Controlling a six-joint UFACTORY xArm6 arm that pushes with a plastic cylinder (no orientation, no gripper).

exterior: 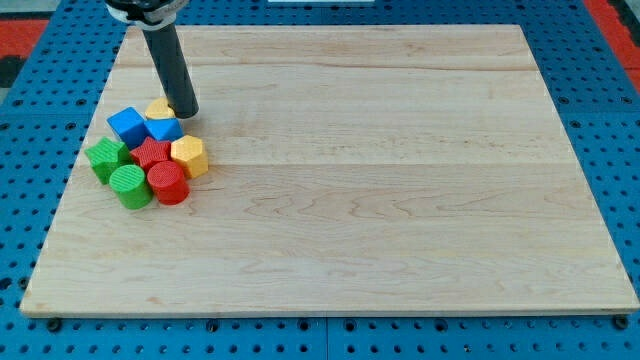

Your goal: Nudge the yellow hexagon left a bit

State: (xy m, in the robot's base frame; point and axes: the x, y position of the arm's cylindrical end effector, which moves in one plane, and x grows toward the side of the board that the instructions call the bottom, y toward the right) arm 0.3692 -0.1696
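No jaws on rig, only rod. My tip at view's upper left, just right of small yellow block. Yellow hexagon below tip, apart from it, at right edge of cluster on surface, touching red star-like block and red cylinder.

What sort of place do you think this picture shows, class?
Probably a robotics lab bench: a wooden board lies on a blue perforated surface, and my tip touches down beside a yellow block in a cluster of small coloured blocks.
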